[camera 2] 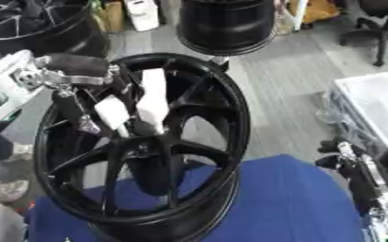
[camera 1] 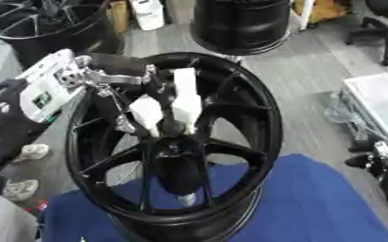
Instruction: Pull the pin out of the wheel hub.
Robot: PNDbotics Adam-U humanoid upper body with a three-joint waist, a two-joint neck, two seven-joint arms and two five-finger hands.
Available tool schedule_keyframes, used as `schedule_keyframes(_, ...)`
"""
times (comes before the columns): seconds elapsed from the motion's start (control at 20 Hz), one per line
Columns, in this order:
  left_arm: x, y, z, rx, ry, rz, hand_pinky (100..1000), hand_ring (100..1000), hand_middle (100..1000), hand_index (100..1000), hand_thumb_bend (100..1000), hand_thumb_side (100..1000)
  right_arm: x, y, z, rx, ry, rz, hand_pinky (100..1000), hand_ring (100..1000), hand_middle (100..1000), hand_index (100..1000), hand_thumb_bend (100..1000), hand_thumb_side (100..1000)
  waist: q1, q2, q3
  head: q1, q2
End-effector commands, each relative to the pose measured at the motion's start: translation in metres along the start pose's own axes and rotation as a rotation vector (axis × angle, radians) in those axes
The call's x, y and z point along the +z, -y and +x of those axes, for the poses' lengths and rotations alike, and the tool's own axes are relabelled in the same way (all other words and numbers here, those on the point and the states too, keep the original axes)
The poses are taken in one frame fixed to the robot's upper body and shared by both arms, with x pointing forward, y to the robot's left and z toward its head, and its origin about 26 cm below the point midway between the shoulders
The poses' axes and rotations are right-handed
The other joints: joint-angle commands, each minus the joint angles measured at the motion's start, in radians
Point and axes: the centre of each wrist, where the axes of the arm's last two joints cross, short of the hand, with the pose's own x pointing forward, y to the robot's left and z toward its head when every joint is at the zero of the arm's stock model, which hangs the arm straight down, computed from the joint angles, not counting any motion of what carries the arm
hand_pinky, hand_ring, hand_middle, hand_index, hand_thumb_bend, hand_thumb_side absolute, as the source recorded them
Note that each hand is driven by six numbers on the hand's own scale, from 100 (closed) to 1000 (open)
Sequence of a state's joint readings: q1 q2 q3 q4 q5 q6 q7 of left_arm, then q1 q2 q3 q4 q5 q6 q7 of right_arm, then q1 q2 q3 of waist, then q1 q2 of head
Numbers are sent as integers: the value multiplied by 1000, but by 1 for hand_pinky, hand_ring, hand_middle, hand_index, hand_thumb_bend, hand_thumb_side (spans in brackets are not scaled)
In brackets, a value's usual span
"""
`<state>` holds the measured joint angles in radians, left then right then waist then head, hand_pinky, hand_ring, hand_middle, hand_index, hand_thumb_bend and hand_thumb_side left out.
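A black spoked wheel hub [camera 1: 247,108] lies face up on a blue cloth [camera 1: 313,203]. My left hand [camera 1: 152,113] reaches in from the left through the rim, wrist at the upper left. Its white-covered finger [camera 1: 185,94] and thumb [camera 1: 146,116] close together at the hub's centre on a short dark pin [camera 1: 171,126], which is mostly hidden between them. My right hand [camera 2: 355,172] rests low at the right edge, away from the hub, fingers relaxed and holding nothing.
Another black wheel [camera 1: 40,23] and a dark tyre-like drum [camera 1: 243,23] stand behind the hub. A white box [camera 1: 383,101] sits at the right and an office chair [camera 1: 383,19] at the far right. Grey floor lies beyond the cloth.
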<state>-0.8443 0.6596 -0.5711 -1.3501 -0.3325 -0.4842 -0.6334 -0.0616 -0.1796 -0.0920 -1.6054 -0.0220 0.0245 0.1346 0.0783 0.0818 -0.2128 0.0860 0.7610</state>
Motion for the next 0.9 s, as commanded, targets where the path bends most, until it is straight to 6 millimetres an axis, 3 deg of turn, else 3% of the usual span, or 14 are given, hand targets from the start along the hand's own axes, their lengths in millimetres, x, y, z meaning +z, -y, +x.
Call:
schedule_keyframes(0.05,11,-18,-1,-194,184,-217,696,426,332,428,355,100,-3,2,6,6,20,2,707,551,599,672,100,795,-5,-9,0,-1,-14)
schedule_keyframes(0.3,22,-37,2,-181,171,-153,695,406,297,401,353,100,-2,2,5,5,17,0,707,551,599,673,100,795,-4,-12,2,-2,-13)
schedule_keyframes(0.45,43,-59,6,-199,140,-98,701,407,298,402,371,100,-1,3,4,6,14,-6,707,551,599,673,100,796,-3,-15,9,-5,-11)
schedule_keyframes(0.65,86,-86,9,-208,49,-21,711,419,307,408,409,100,2,8,2,10,2,-30,707,551,598,673,100,797,2,-21,33,-26,-9)
schedule_keyframes(0.85,141,-84,0,-139,-118,58,713,430,307,413,411,100,5,12,-1,14,-8,-56,707,551,598,673,100,794,-1,-27,64,-47,-6)
schedule_keyframes(0.9,156,-80,-3,-111,-166,78,712,441,310,415,670,100,6,12,-1,13,-9,-61,707,550,598,673,100,793,-3,-27,68,-49,-7)
